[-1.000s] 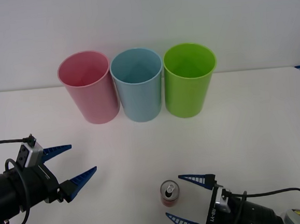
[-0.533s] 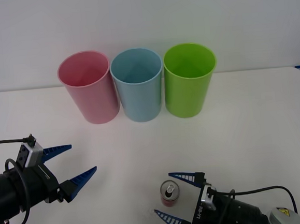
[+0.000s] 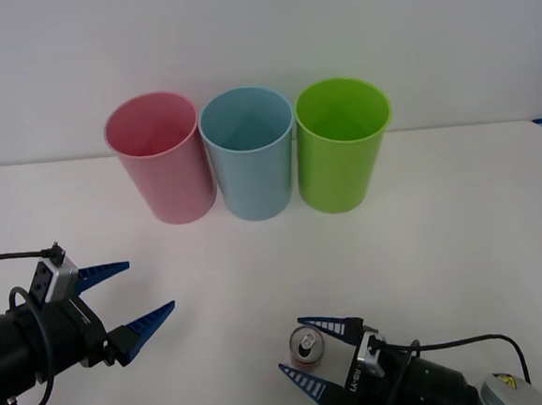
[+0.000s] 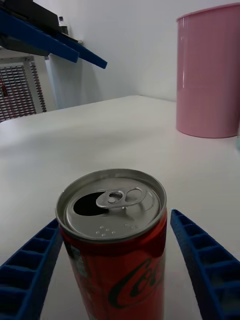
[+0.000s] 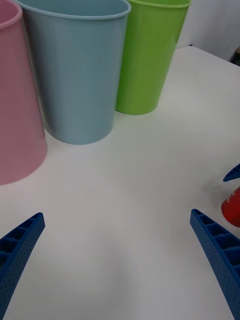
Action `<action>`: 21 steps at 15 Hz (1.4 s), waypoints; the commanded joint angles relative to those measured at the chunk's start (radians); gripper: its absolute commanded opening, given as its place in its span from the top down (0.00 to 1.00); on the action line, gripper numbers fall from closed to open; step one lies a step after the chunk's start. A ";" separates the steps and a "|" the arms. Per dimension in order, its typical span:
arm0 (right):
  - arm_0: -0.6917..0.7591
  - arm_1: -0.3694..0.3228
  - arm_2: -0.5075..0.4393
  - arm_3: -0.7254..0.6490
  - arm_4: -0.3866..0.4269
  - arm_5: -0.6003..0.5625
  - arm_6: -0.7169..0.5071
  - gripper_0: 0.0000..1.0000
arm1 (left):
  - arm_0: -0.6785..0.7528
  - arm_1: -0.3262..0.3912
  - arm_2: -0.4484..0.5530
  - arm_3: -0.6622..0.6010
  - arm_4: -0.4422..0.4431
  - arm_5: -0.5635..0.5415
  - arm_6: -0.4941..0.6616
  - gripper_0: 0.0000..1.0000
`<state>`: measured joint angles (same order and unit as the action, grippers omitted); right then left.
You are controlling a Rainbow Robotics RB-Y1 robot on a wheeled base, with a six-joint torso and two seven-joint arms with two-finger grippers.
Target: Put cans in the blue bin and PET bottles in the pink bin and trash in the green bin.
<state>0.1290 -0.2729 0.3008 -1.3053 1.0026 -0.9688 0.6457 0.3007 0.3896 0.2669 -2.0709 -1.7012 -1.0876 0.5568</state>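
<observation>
The right hand [image 3: 309,350], fingers spread apart, straddles the upright red Coca-Cola can [image 3: 307,349] low on the white worktop [image 3: 461,234], while the left hand [image 3: 135,295] hovers open at the left, well short of the pink bin [image 3: 158,160], blue bin [image 3: 248,154] and green bin [image 3: 342,145] standing side by side at the back.

Red can [image 3: 307,348] upright at 6 o'clock near table edge, silver top, tab opened, sitting between my spread blue fingers. Pink bin [image 3: 158,158], blue bin [image 3: 248,154], green bin [image 3: 342,145] upright in a row at 12 o'clock, mouths open
</observation>
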 commanded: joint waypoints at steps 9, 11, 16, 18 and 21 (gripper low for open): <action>0.000 0.000 -0.003 0.000 -0.062 -0.013 0.011 1.00 | 0.000 0.000 0.000 0.000 0.000 0.000 0.000 0.00; 0.000 -0.003 -0.025 -0.015 -0.071 -0.042 0.009 1.00 | 0.000 0.000 0.000 0.000 0.000 0.000 0.000 0.00; 0.086 -0.117 -0.091 -0.232 -0.188 -0.051 -0.011 1.00 | 0.000 0.000 0.000 0.000 0.000 0.000 0.000 0.00; 0.143 -0.132 -0.141 -0.331 -0.197 -0.050 -0.049 1.00 | 0.000 0.000 0.000 0.000 0.000 0.000 0.000 0.00; 0.204 -0.132 -0.190 -0.502 -0.196 -0.025 -0.152 1.00 | 0.000 0.000 0.000 0.000 0.000 0.000 0.000 0.00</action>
<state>0.3230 -0.4050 0.1178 -1.7661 0.8063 -1.0045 0.5134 0.3007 0.3896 0.2669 -2.0709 -1.7012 -1.0876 0.5568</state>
